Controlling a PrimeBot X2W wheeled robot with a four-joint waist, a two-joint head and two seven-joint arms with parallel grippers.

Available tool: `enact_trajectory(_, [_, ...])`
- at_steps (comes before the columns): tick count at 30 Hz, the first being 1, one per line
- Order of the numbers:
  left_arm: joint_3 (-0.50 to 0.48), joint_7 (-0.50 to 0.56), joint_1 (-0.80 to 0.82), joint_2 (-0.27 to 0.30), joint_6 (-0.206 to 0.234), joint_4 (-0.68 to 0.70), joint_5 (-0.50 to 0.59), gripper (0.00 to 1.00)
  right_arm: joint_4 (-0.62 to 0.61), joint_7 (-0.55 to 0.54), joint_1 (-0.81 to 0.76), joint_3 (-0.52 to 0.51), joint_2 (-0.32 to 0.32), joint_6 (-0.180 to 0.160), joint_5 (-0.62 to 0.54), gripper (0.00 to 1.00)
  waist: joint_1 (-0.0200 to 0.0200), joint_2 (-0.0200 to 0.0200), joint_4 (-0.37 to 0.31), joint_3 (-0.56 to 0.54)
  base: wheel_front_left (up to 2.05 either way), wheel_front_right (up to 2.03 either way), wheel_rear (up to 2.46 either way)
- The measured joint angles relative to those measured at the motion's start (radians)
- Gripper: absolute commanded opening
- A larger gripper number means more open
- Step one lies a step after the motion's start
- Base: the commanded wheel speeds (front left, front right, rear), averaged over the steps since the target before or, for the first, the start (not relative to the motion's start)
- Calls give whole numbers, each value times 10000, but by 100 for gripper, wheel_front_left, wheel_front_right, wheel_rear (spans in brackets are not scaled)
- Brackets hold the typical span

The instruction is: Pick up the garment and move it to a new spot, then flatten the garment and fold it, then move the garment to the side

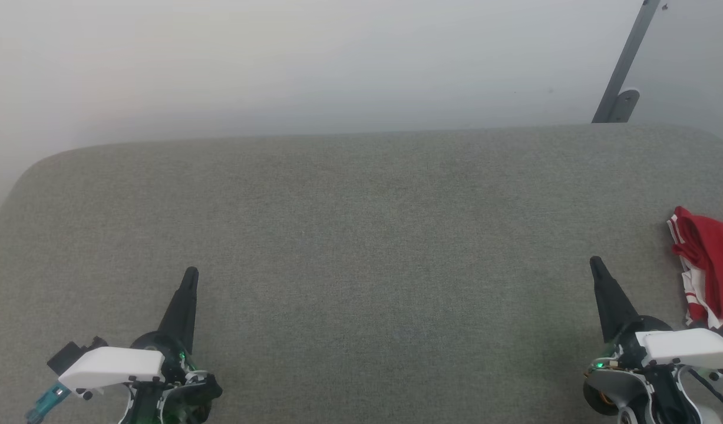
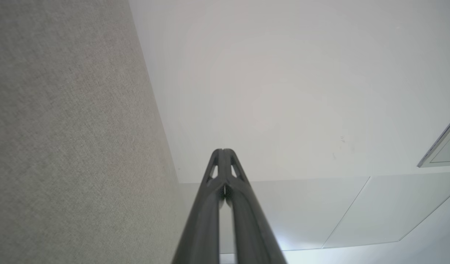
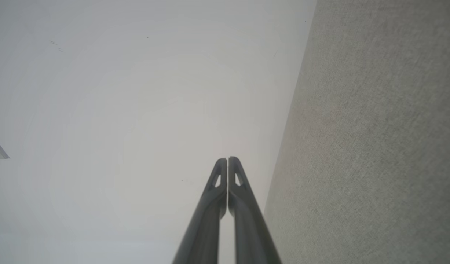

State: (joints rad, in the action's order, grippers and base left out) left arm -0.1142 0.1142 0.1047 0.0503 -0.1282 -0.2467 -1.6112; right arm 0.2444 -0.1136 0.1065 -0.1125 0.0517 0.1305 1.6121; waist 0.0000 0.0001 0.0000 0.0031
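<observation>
Right end effector, closed on nothing, lies near the folded garment on its right.

Grey-green fabric-covered worktop with rounded far corners, folded red garment with white-and-red striped trim lying at its right side, cut off by the head view's edge

Table recorded as matt woven cloth, finely rough. Garment noted as soft matt cloth. Left tool and right tool seen as matt dark plastic.
</observation>
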Motion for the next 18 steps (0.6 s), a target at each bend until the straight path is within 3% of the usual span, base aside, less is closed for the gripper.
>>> enact_trajectory(18, [0,0,0,0,0,0,0,0,0,-8,1,-6,-4,0,0,0,0,0,0,0,0,0,0])
